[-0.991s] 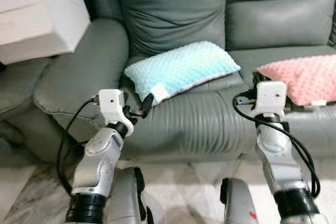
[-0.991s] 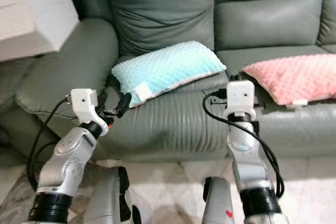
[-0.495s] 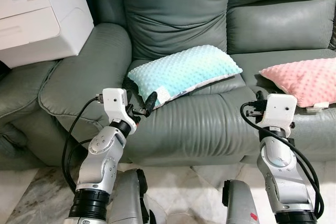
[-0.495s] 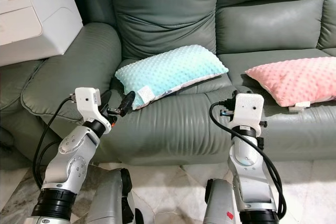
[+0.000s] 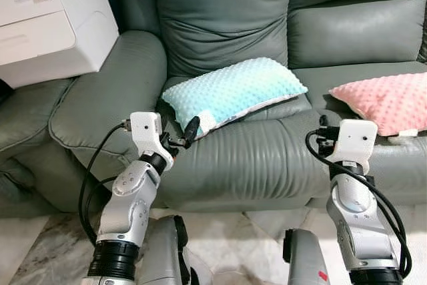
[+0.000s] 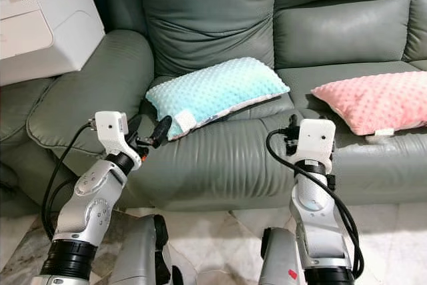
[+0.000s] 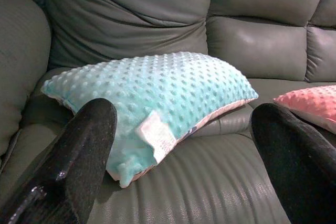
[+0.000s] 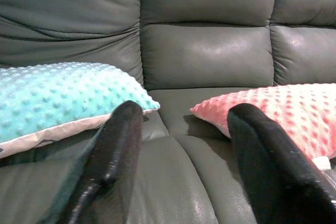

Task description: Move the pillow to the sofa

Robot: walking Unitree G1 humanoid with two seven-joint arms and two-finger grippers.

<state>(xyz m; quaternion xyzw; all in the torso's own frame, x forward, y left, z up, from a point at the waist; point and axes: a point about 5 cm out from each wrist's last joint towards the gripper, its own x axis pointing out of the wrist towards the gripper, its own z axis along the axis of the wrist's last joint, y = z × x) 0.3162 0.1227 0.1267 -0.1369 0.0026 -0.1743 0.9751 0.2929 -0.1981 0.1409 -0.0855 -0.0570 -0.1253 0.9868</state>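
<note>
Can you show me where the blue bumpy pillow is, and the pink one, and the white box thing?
Turquoise dotted pillow (image 5: 233,91), left eye view, middle of its top face.
Pink dotted pillow (image 5: 387,101), left eye view, its top face.
White box (image 5: 47,25), left eye view, its front side.

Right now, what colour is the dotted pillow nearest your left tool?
Turquoise dotted pillow, clearest in the left wrist view.

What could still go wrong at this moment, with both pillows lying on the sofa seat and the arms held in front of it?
1. The dotted turquoise pillow lies with its tagged corner at the seat's front edge, close to the open left gripper; a careless move of that arm might drag it off the grey-green leather sofa.
2. The dotted pink pillow also reaches the seat edge near the right gripper, which could snag it.
</note>
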